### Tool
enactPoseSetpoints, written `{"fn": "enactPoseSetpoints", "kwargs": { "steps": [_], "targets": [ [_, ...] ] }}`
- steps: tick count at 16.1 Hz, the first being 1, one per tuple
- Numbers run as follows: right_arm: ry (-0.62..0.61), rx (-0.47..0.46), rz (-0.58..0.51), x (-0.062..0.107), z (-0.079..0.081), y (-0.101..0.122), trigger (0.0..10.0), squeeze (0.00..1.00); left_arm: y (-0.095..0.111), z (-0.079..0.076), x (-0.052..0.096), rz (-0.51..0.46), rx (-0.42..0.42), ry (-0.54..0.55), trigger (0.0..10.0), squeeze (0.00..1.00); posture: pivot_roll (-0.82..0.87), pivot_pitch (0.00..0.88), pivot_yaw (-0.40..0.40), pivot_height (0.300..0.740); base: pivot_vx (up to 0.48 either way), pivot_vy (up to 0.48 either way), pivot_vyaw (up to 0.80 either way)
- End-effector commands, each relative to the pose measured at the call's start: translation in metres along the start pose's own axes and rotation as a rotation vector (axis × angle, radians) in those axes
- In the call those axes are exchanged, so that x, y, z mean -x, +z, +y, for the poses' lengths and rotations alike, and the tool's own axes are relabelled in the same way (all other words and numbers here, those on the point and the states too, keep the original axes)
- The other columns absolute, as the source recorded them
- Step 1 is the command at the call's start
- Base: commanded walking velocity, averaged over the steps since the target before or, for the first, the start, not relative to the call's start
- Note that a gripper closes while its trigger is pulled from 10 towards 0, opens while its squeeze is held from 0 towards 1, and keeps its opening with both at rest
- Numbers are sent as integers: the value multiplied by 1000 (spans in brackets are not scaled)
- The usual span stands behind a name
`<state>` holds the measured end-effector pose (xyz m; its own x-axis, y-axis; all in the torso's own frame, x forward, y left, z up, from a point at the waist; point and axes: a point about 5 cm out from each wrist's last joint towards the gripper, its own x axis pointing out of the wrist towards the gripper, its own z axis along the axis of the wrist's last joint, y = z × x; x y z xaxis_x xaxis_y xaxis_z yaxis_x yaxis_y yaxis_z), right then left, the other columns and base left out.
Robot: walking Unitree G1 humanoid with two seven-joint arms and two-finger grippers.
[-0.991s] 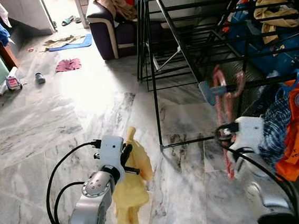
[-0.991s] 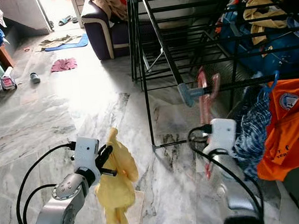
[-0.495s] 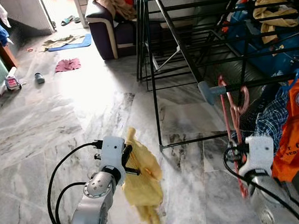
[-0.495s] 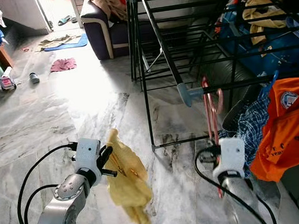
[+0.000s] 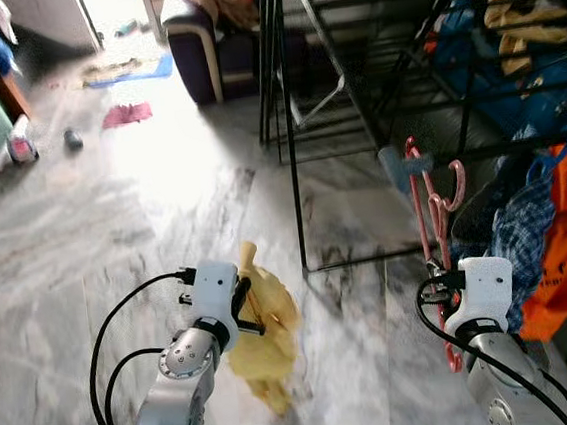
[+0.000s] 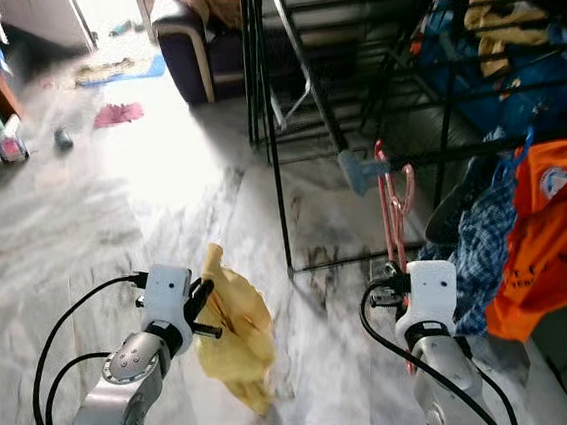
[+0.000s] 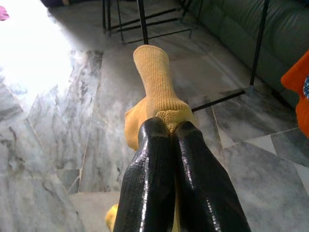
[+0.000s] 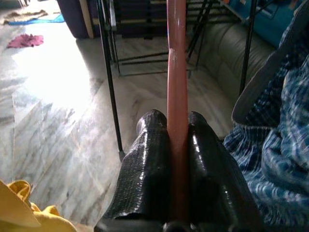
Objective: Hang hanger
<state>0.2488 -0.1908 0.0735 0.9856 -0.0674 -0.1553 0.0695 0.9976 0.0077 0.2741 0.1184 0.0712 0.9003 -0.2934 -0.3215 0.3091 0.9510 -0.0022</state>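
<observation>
pink plastic hanger (image 8: 176, 72): judged light, stiff, slippery | right gripper (image 8: 176, 140) jaws clamped on its bar | left gripper (image 7: 166, 133) jaws pinched on soft yellow knitted garment (image 7: 154, 87)

Pink hanger (image 8: 176, 72); yellow cloth (image 7: 154, 89); blue checked shirt (image 6: 473, 254); orange shirt (image 6: 551, 227)

Floor (image 5: 113, 219): grey marble tiles, shiny with bright light, ahead of the left claw.
Sofa (image 5: 210, 54): dark, far ahead by the doorway.
Couch (image 8: 219, 46): grey-green, just past the right claw.
Rug (image 5: 125, 114): small, pink, far off.
</observation>
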Motion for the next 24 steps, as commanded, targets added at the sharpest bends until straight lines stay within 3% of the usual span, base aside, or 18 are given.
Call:
{"fn": "enactPoseSetpoints", "kwargs": {
  "steps": [1, 24],
  "targets": [
    [5, -4, -13, 2, 3, 3, 10000, 0, 4, 1, 4, -29, -11, 10, 10000, 0, -16, 71, -27, 740, -341, 0, 0],
    [3, -37, 8, -7, 8, 2, 10000, 0, 3, -5, 4, -31, -23, -25, 10000, 0, -13, 65, -36, 740, -371, 0, 0]
  ]
}}
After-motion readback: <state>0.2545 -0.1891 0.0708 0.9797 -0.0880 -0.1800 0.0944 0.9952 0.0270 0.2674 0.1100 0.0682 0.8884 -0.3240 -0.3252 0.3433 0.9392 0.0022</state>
